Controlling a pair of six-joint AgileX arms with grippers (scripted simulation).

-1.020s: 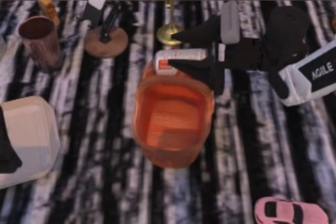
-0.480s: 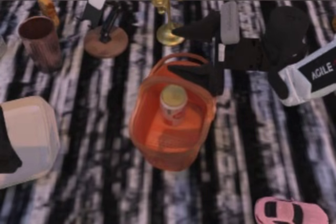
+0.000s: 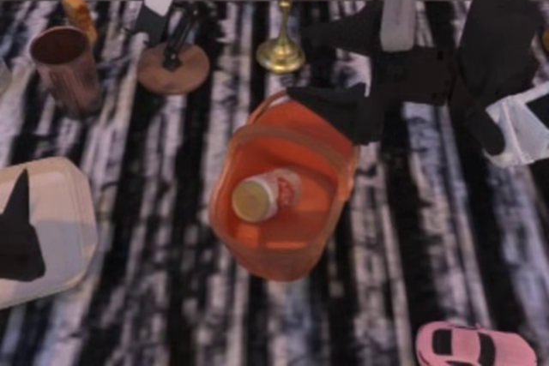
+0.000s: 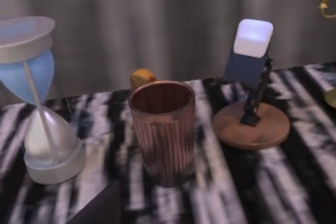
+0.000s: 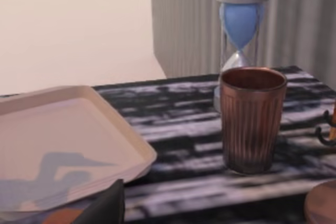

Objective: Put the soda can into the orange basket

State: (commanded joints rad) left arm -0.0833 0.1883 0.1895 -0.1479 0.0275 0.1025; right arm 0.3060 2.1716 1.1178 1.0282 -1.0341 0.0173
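The orange basket [image 3: 330,212] stands mid-table in the top view, its hoop handle arched over the far rim. Inside it the soda can [image 3: 266,195] lies tipped on the ribbed floor, its tan-gold top turned toward the left; nothing touches it. My right gripper [image 3: 300,64] hovers open just beyond the basket's far right rim, holding nothing. One of its fingers [image 5: 105,203] and a sliver of the orange basket [image 5: 58,216] show in the right wrist view. My left gripper [image 3: 17,246] is parked over the white tray at the left edge, jaws apart and empty.
A dark brown ribbed cup [image 3: 64,66] stands at the far left beside a blue hourglass [image 4: 42,103]. A phone stand [image 3: 171,49] and a brass candelabra [image 3: 281,49] line the far edge. The white tray [image 3: 51,203] is at the left, a pink toy car [image 3: 476,347] front right.
The can left my right gripper, dropped upright into the basket, then tipped onto its side. The right gripper opened and drew back toward the far right. The candelabra swayed.
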